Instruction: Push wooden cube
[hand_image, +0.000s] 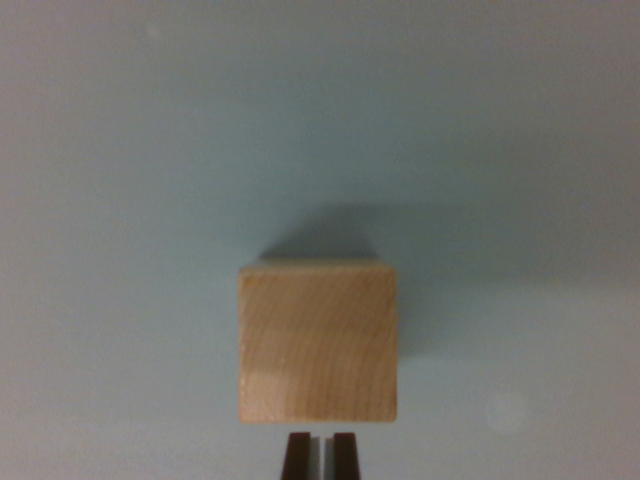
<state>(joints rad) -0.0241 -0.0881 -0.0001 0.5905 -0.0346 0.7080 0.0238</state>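
The wooden cube (317, 342) is seen resting on the pale blue bench (120, 200), directly ahead of the claw (319, 455). The claw's 2 dark fingertips (297, 456) are drawn nearly together, gripping nothing, just short of the cube's near edge.

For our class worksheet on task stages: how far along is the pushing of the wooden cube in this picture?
Done: the dark two-fingered gripper is lined up behind the light wooden cube, its fingers nearly closed with only a thin slit between them. In hand: the tips sit at the cube's near edge; contact cannot be confirmed. Left: the push itself across the pale blue surface.
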